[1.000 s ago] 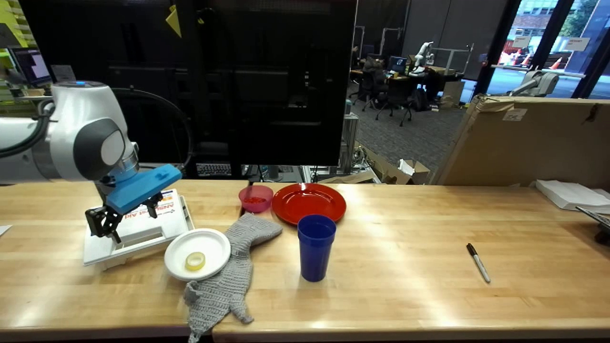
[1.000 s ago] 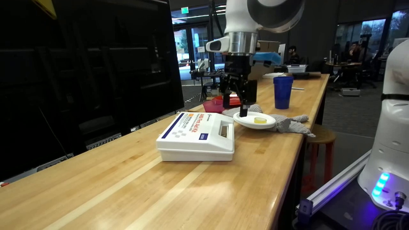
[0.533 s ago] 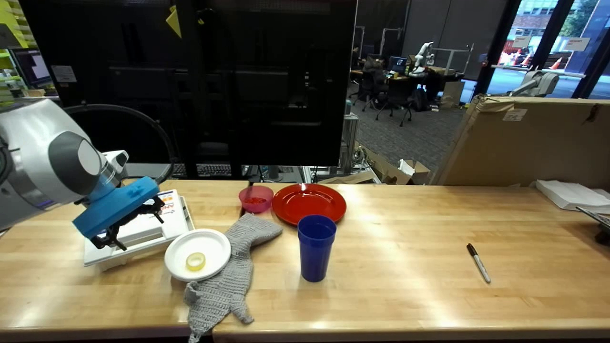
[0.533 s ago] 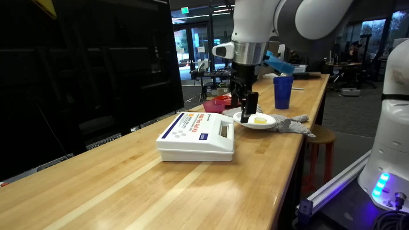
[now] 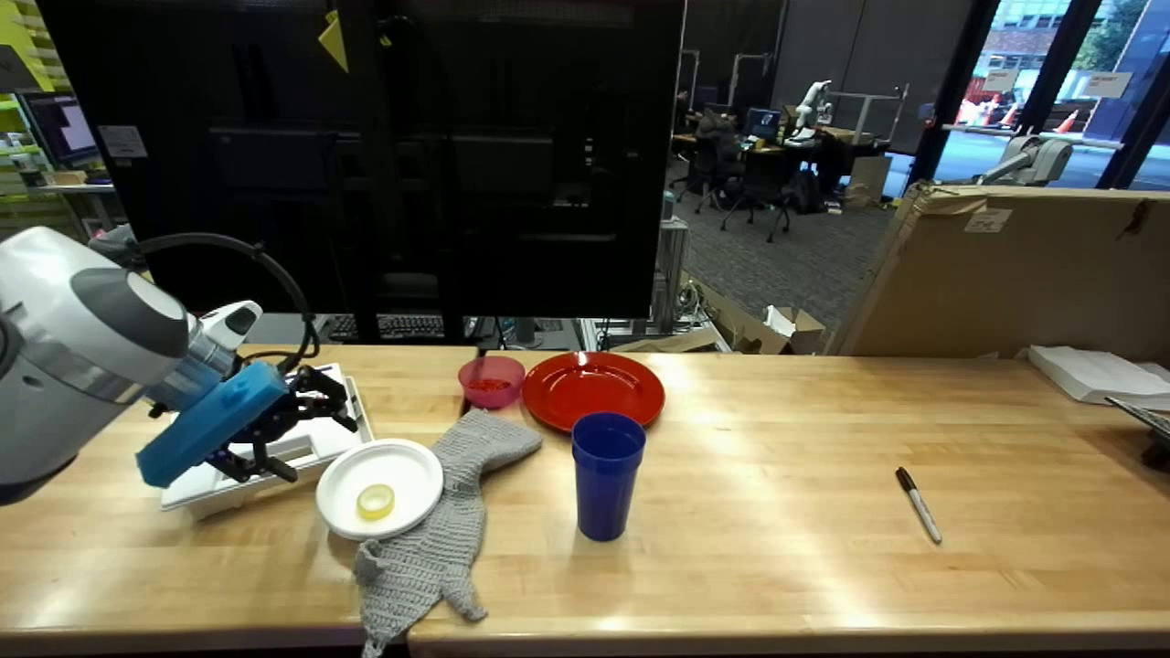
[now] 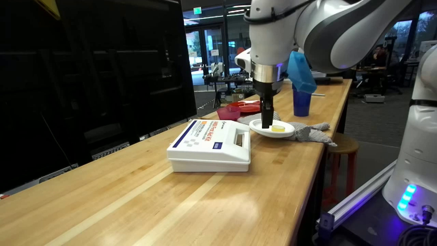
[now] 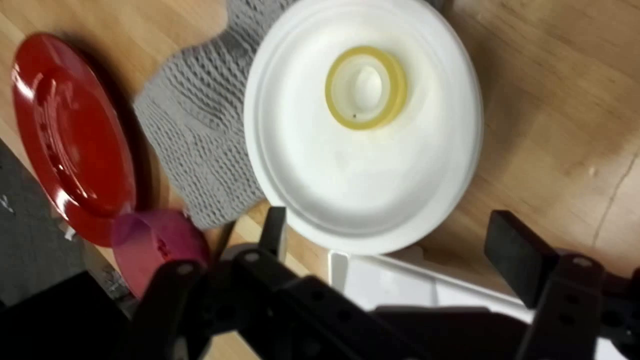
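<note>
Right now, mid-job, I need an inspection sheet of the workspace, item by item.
Surface: glossy wooden table with glare patches.
Job's things: yellow tape roll lies flat in the white plate.
Clutter: closed first aid kit beside that plate; grey knit piece, one tip past the table's edge; pink bowl with red bits; red plate; upright blue cup; marker.
Grippers: the gripper is open near the white plate's rim, contact unclear; nothing seen in its grip.
Cables: black cable looped along the arm; coiled cable by the robot base.
Surroundings: large dark panel along the table; cardboard box; stool; seated person in the background.
</note>
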